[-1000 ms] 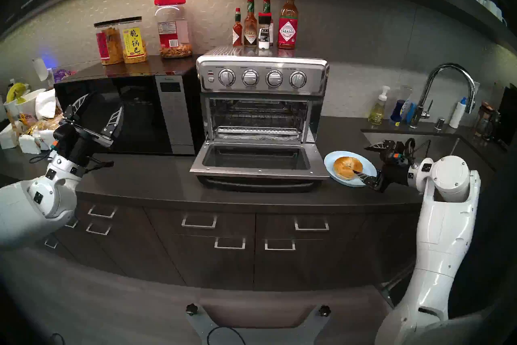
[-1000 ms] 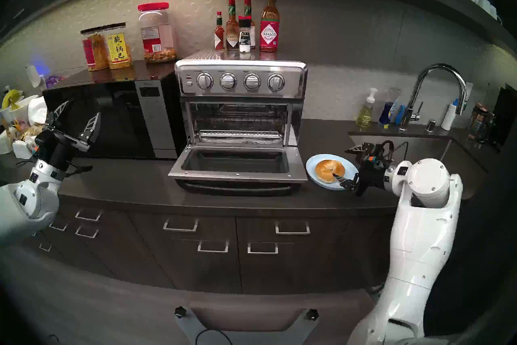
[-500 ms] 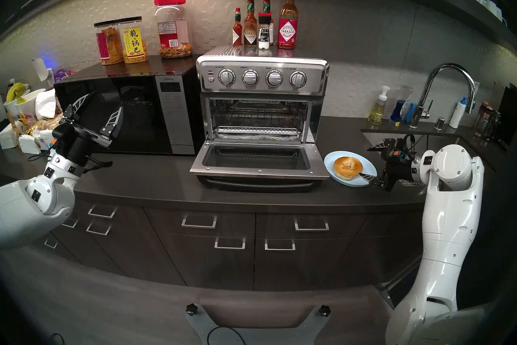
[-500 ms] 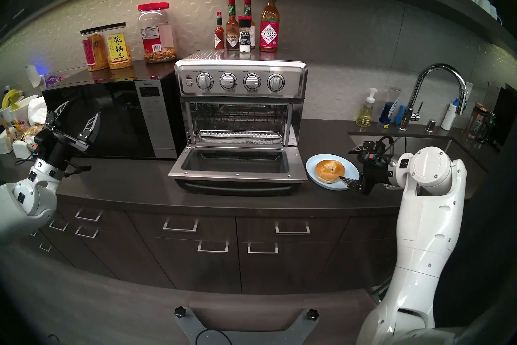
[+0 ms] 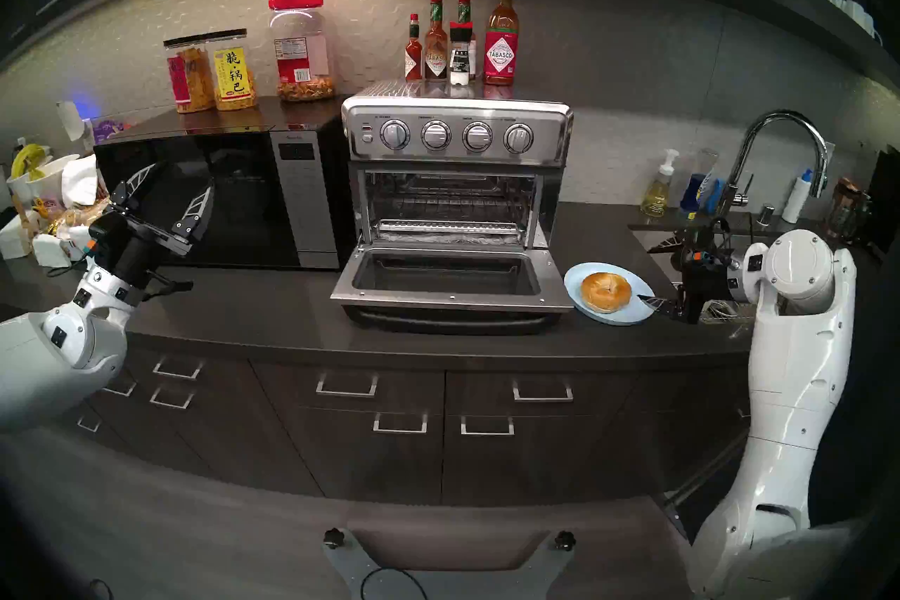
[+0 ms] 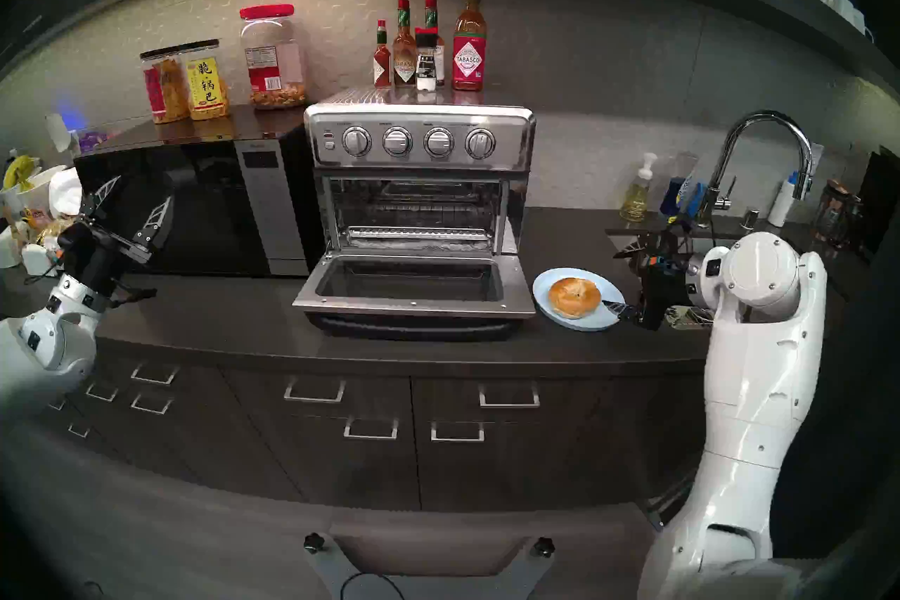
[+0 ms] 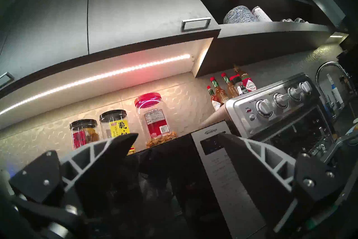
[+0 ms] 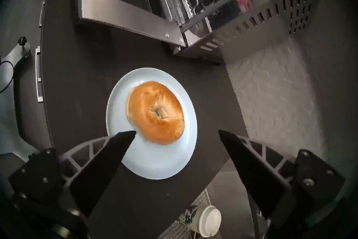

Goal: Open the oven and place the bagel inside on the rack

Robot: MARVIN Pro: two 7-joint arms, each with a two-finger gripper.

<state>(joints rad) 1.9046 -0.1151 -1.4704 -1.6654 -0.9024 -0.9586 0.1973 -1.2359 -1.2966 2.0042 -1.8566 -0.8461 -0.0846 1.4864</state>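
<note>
The right gripper (image 8: 176, 132) hangs spread and empty just right of the bagel (image 8: 155, 112), which lies on a light blue plate (image 8: 155, 164) on the dark countertop (image 5: 253, 307). Left of the plate, the oven (image 5: 455, 175) stands with its door down and the rack (image 5: 448, 226) bare. At far left, the left gripper (image 5: 168, 182) is parted before a black microwave (image 5: 214, 195) under dark wall cabinets (image 7: 116, 9).

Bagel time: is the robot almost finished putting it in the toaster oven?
Not yet. Done: the toaster oven has its door dropped open, and the rack is bare. In hand: the open right gripper hangs beside the bagel, which sits on the blue plate. Left: grab it and set it on the rack.
</note>
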